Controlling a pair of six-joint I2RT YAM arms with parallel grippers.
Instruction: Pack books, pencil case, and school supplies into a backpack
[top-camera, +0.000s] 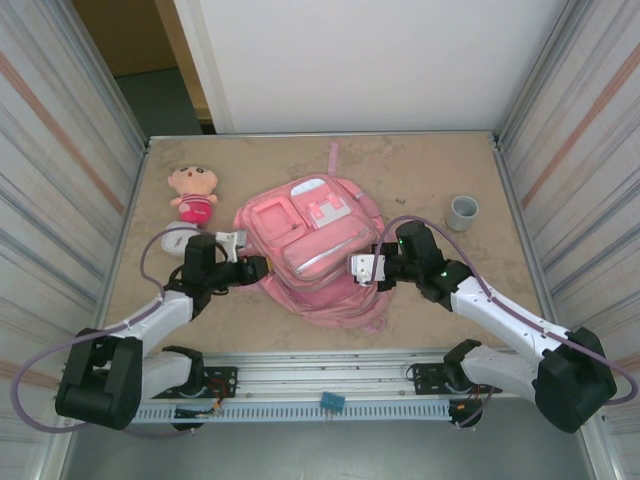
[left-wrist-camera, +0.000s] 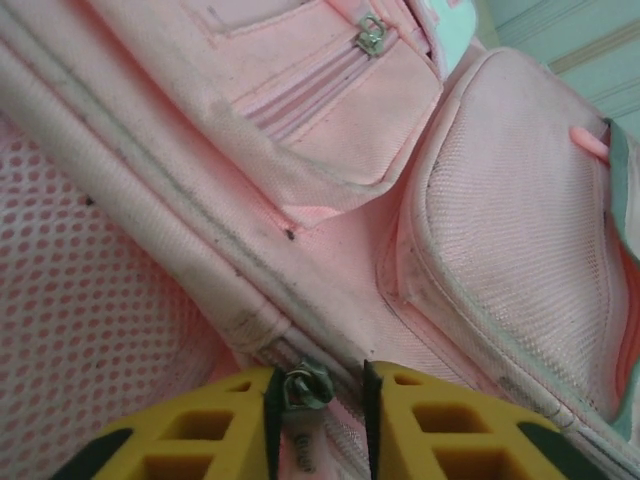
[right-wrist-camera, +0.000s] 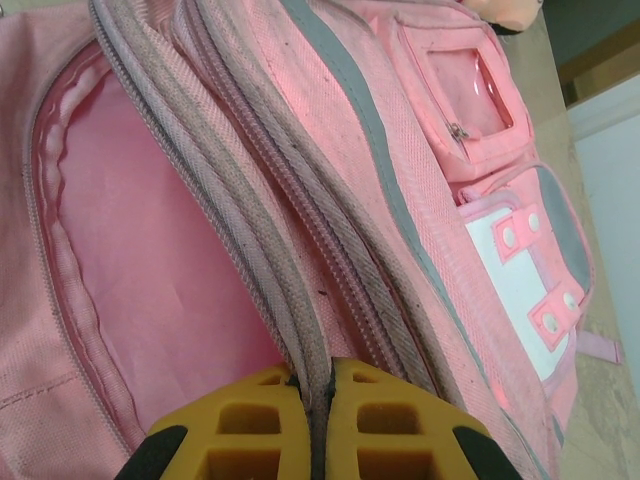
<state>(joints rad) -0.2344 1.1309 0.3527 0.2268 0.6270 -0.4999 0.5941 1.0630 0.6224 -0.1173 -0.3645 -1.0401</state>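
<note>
The big pink fabric backpack (top-camera: 310, 235) lies flat mid-table, front pockets up. Its long axis runs near-to-far, slightly skewed, and a loose strap end points at the back wall. The right gripper (right-wrist-camera: 318, 385) is clamped tight on the grey-trimmed zipper edge of the open main compartment. The left gripper (left-wrist-camera: 318, 375) is at the bag's left side, its yellow fingers narrowly apart around a metal zipper pull (left-wrist-camera: 303, 385), and I honestly can't tell if it's pinching it. A pink-and-tan plush doll (top-camera: 193, 195) sits off to the far left.
</note>
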